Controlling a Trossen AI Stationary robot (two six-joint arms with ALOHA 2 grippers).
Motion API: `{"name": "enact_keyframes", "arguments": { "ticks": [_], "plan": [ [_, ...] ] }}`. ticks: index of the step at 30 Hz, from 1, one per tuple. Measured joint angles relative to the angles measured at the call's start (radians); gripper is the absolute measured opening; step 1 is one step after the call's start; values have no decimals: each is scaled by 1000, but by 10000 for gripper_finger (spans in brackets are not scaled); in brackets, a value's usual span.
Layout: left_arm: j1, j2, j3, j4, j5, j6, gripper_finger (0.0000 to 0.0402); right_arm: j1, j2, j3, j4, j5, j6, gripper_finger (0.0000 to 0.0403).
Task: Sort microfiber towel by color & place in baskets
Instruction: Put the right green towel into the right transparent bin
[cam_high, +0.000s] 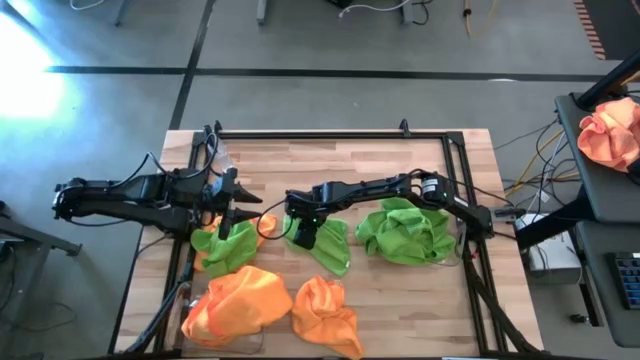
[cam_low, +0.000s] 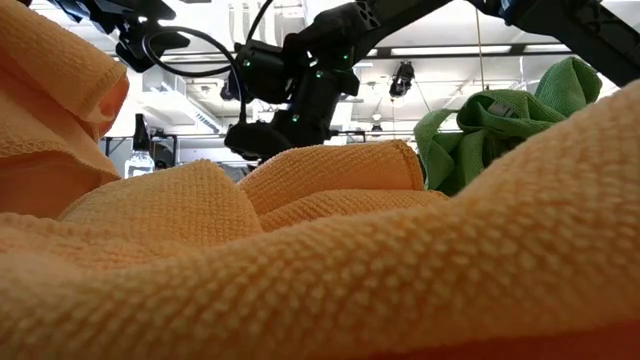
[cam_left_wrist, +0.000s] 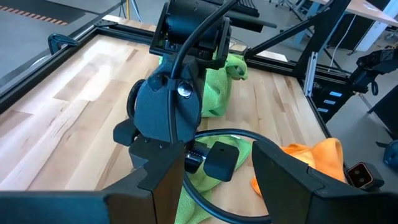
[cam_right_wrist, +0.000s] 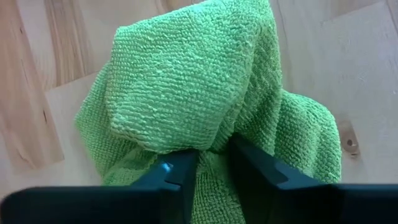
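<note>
A lime green microfiber towel (cam_high: 330, 248) lies bunched at the table's middle, and my right gripper (cam_high: 305, 235) is shut on it; the right wrist view shows the towel (cam_right_wrist: 199, 81) humped in front of the fingers. My left gripper (cam_high: 240, 212) waits open at the left, with nothing between its fingers (cam_left_wrist: 163, 180). Under it a second green towel (cam_high: 228, 245) lies on an orange one. A heap of green towels (cam_high: 405, 232) sits at the right. Two orange towels (cam_high: 240, 305) (cam_high: 325, 315) lie near the front edge. The baskets are not in view. My right gripper pinches a raised fold of the green towel (cam_right_wrist: 214, 146) between its two fingers. The fingers come from above, slanting down toward the table's left. The cloth stands up bunched beyond the fingertips, and its lower edges (cam_right_wrist: 93, 124) rest on the wooden table.
A black frame (cam_high: 330, 133) runs around the wooden tabletop, with bare wood along the far side (cam_high: 330, 160). A peach-pink cloth (cam_high: 610, 130) lies on a stand off the table at the right. Orange towels (cam_low: 300, 250) block most of the low view.
</note>
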Motion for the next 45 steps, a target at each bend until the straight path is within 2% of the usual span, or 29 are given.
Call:
{"name": "enact_keyframes", "arguments": {
  "ticks": [8, 17, 26, 34, 45],
  "plan": [
    [0, -1, 0, 0, 0, 0, 174, 0, 0, 8, -10, 0, 12, 13],
    [0, -2, 0, 0, 0, -3, 174, -3, -15, 186, -172, 17, 12, 9],
    [0, -3, 0, 7, -3, -3, 174, -2, -30, 458, -489, 174, 8, 9],
    [0, -8, 0, -6, 4, 0, 174, -3, -133, 443, -625, 199, 91, 9],
    [0, -8, 0, -10, 2, 8, 174, 0, -254, 443, -811, 302, 238, 9]
  ]
}}
